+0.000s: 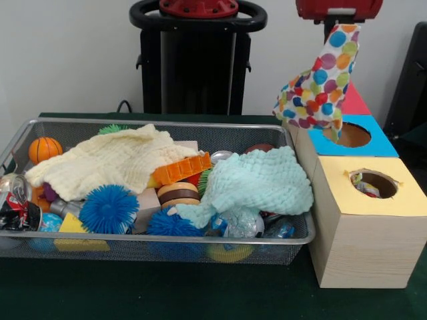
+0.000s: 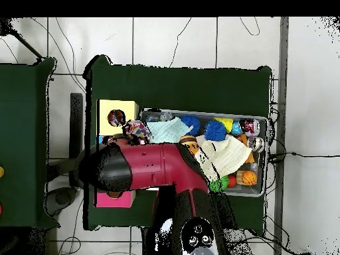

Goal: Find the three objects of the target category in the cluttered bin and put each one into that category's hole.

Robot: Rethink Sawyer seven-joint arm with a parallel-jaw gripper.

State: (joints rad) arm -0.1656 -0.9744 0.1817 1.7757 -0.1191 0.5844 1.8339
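Note:
My gripper (image 1: 340, 27) is at the top right of the front view, shut on a white polka-dot cloth (image 1: 320, 83) that hangs down over the blue-faced box. In the overhead view this cloth (image 2: 137, 130) shows beside the red arm (image 2: 146, 169), next to the yellow-faced box. The hole (image 1: 373, 183) in the yellow top of the near wooden box shows a shiny, crumpled object (image 1: 367, 189) inside; the hole also shows in the overhead view (image 2: 116, 118). The wire-mesh bin (image 1: 160, 248) lies left of the boxes. No other dotted cloth shows in the bin.
In the bin lie a pale yellow knitted cloth (image 1: 113, 160), a mint-green knitted cloth (image 1: 257, 183), blue spiky balls (image 1: 109, 209), an orange ball (image 1: 45, 149), an orange toothed block (image 1: 180, 170) and a can (image 1: 13, 200). The blue-faced box (image 1: 383, 143) and the red-faced box (image 1: 355, 101) stand behind the yellow one.

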